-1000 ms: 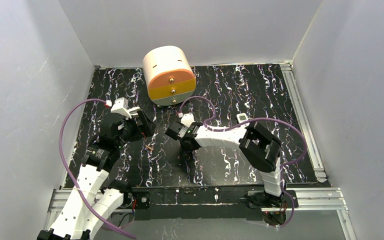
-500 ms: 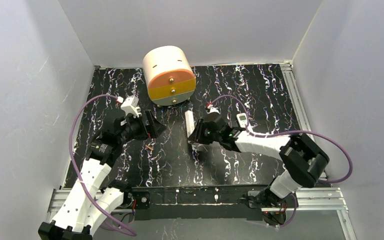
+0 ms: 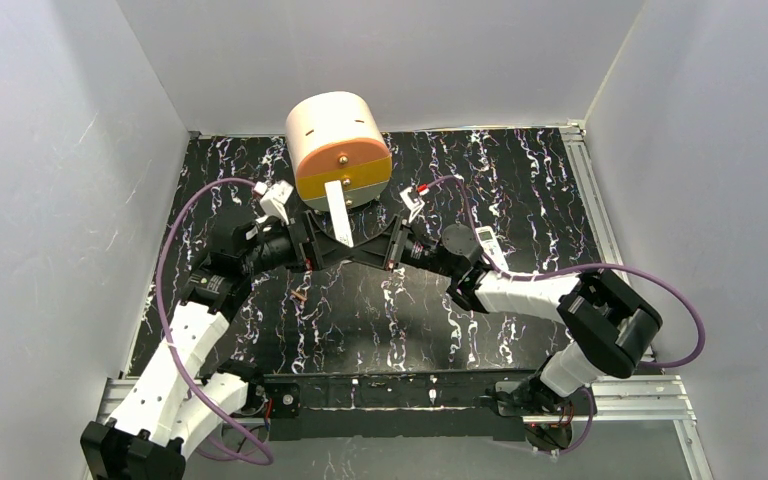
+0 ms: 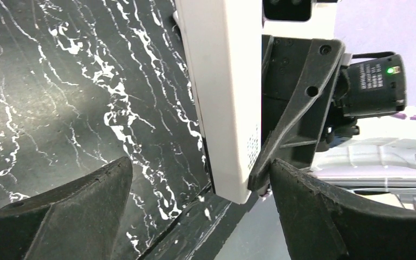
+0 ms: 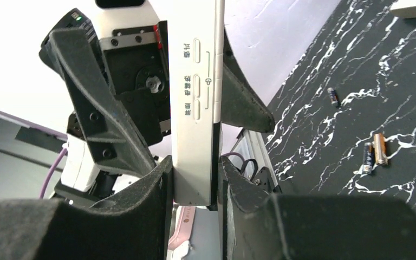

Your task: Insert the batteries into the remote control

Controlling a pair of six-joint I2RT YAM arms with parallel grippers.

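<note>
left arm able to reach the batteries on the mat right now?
Probably yes. The left gripper has its jaws open, merely straddling the white bar clamped by the right gripper. The batteries lie bare on the mat near that arm, nothing over them.

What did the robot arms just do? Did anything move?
The right gripper lifted the white bar and carried it left, toward the back. The left gripper swung over to meet it; its open fingers now sit on either side of the bar. The batteries, the remote and the round drawer box stayed put.
</note>
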